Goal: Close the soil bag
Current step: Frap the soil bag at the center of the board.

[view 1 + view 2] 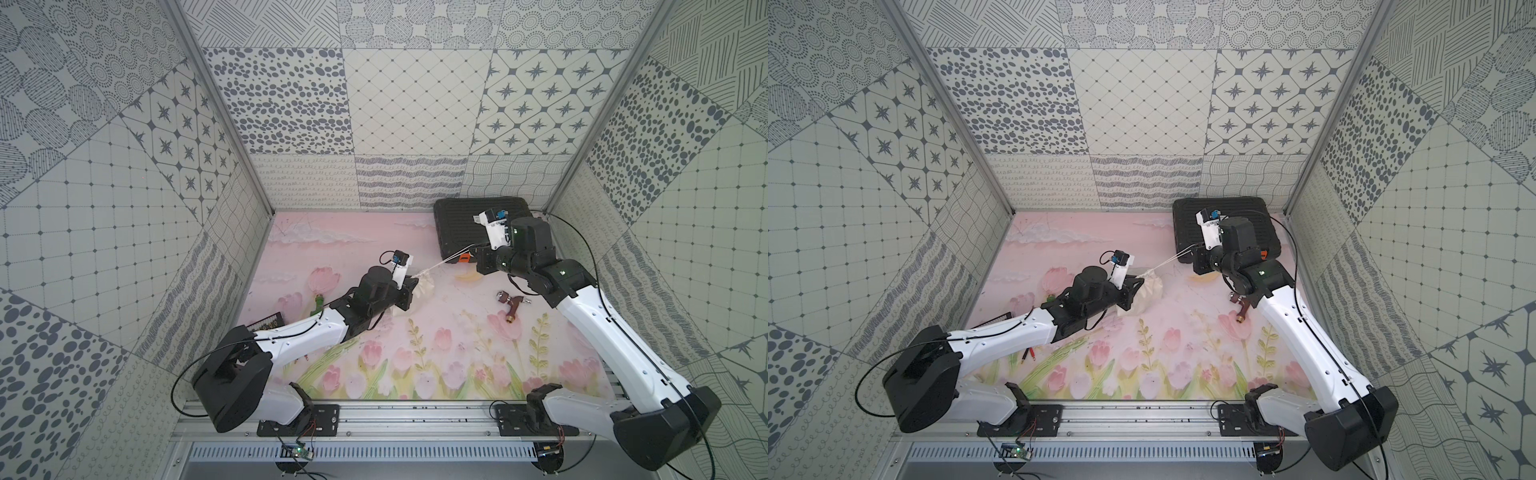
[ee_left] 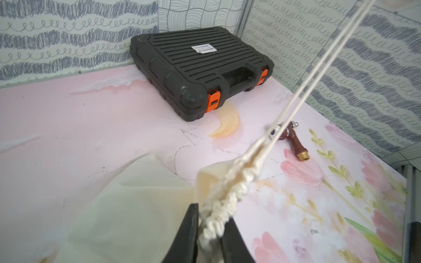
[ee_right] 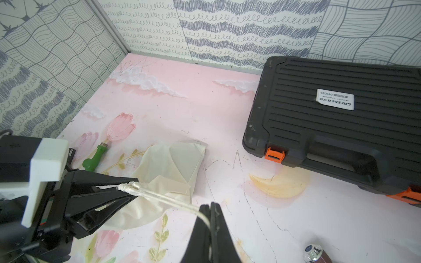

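Soil bag (image 1: 1148, 291): lies near the middle of the pink mat (image 1: 374, 257), apart from the black case (image 2: 205, 68). Its mouth is bunched into a tight rope of cloth.
Left fingers: my left gripper (image 2: 210, 215) stands narrow, and the gathered neck fills the gap between the jaws.
Right fingers: my right gripper (image 3: 210, 206) is pressed together on the two cords (image 3: 168, 200), which run taut and straight to the neck.
Step in hand: I judge this the last cinch, as the mouth looks almost fully drawn up.
Doing it well: I should pull along the line of the cords, away from the neck, while my left anchors the cloth just behind the gathers. A sideways tug would drag the whole sack. If my left lets go under tension, the sack could jump toward my right, so I would ease off only once no opening shows.
Left arm: stretched low over the mat, fingers pointing toward the case.
Right arm: reaching forward, wrist lifted by the case's near edge, so the cords climb to it.
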You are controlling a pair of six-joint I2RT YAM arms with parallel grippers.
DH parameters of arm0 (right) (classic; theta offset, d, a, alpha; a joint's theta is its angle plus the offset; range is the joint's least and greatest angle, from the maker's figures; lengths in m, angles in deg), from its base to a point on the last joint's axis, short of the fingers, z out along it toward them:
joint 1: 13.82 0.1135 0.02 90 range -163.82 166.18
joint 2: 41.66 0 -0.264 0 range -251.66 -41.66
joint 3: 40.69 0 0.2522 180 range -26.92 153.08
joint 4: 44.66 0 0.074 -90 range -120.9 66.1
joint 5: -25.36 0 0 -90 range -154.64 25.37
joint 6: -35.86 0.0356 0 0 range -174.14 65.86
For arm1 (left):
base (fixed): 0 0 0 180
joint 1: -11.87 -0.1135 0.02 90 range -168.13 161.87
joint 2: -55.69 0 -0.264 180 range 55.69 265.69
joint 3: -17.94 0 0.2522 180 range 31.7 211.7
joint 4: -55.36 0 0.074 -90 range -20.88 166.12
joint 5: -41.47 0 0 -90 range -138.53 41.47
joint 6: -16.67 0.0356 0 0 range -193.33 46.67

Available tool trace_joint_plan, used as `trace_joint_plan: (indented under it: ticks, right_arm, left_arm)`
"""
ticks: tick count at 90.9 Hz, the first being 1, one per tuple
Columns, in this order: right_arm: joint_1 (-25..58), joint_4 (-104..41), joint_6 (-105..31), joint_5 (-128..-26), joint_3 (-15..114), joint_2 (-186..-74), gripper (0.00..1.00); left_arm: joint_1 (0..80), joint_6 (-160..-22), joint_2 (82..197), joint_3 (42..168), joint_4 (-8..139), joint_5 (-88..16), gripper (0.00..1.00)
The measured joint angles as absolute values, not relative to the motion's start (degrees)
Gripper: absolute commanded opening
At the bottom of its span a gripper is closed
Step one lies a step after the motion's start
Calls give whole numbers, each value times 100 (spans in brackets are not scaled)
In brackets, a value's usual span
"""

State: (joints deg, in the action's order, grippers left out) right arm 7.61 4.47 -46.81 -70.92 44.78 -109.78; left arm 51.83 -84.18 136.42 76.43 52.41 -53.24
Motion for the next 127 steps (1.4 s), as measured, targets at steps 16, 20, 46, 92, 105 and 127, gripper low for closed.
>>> trace_joint_plan:
  ticks: [16,20,46,92,105,127]
  right_arm:
    - [543,460,-4613,-7118,4478,-10917,0]
    - [429,410,-4567,-7103,4478,-10892,0]
    - [339,-171,-4489,-7273,4574,-10720,0]
    - [615,-248,-4556,-7586,4574,-10720,0]
    - [615,-243,-4561,-7619,4574,-10707,0]
    - [615,-213,-4578,-7621,4574,-10619,0]
  left_arm:
    - [4956,-8641,13534,7569,5385,-5427,21]
    - [4906,-8689,13491,7553,5517,-5484,23]
    - [5083,-8625,12844,7475,6515,-5587,53]
    - [5708,-7928,14577,10318,6808,-4643,59]
    - [5751,-7902,15283,10928,6826,-4372,50]
    - [5760,-7782,15996,11573,6863,-4096,29]
